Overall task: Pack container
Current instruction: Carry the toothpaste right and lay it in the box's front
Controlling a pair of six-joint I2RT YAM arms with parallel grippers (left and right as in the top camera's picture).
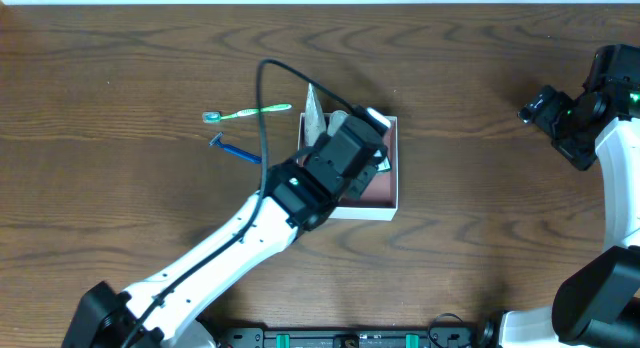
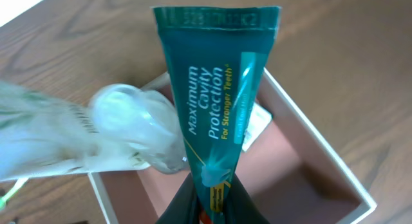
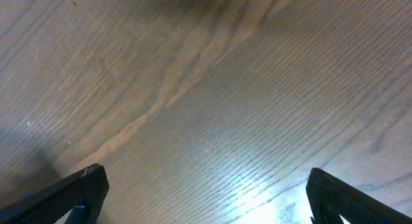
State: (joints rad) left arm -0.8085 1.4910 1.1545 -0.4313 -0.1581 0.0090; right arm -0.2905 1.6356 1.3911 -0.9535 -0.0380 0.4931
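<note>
The container (image 1: 390, 200) is a shallow white-walled box with a pinkish-brown inside; it also shows in the left wrist view (image 2: 302, 153). My left gripper (image 2: 212, 205) is shut on a teal toothpaste tube (image 2: 215, 95) and holds it over the box; in the overhead view the gripper (image 1: 345, 148) covers most of the box. A clear plastic packet (image 2: 129, 130) lies at the box's left side, also seen overhead (image 1: 314, 116). My right gripper (image 3: 206, 192) is open and empty over bare table, far right (image 1: 550, 113).
A green toothbrush (image 1: 245, 113) and a blue razor (image 1: 232, 148) lie on the wooden table left of the box. The left arm's black cable (image 1: 265, 98) arcs above them.
</note>
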